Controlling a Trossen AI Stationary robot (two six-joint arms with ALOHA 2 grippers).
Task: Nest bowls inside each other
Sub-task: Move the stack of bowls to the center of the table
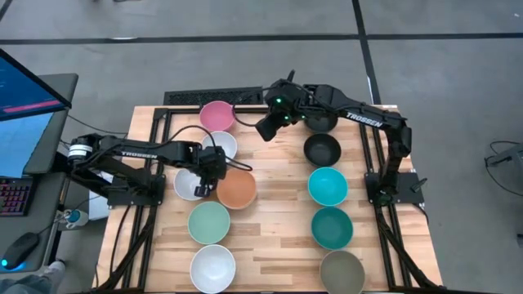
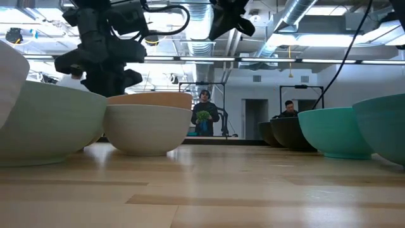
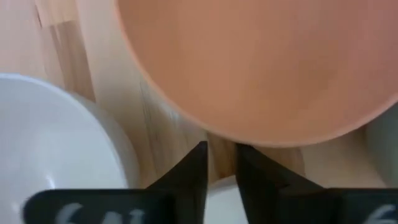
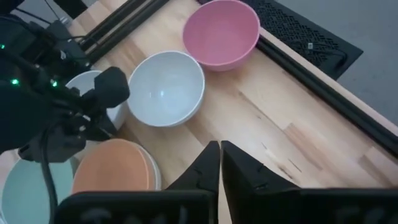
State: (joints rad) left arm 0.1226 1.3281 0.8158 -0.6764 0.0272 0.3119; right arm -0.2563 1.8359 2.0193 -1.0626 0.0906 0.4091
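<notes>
Nearest the overhead camera stand two bowls at the table's front: a white one (image 1: pixel 212 268) closing the left column and a grey-olive bowl (image 1: pixel 341 272) closing the right column. Left column, front to back: white, pale green bowl (image 1: pixel 208 221), orange bowl (image 1: pixel 237 189) beside a white bowl (image 1: pixel 189 184), another white bowl (image 1: pixel 221 144), and a pink bowl (image 1: pixel 217 115) at the rear. Right column, front to back: grey-olive, dark teal bowl (image 1: pixel 332 226), lighter teal bowl (image 1: pixel 328 186), black bowl (image 1: pixel 322 149), and a second dark bowl (image 1: pixel 320 121) partly under the right arm. The orange bowl sits stacked in a whitish bowl.

Left gripper (image 1: pixel 206 186) hangs between the white bowl and the orange bowl (image 3: pixel 261 62), its fingers (image 3: pixel 193 171) narrowly parted and gripping nothing. Right gripper (image 1: pixel 268 126) hovers over bare wood (image 4: pixel 298 118) near the pink bowl (image 4: pixel 222 32), its fingers (image 4: pixel 205 163) almost together and empty.

Two people (image 2: pixel 204 114) are visible in the room behind the table.
</notes>
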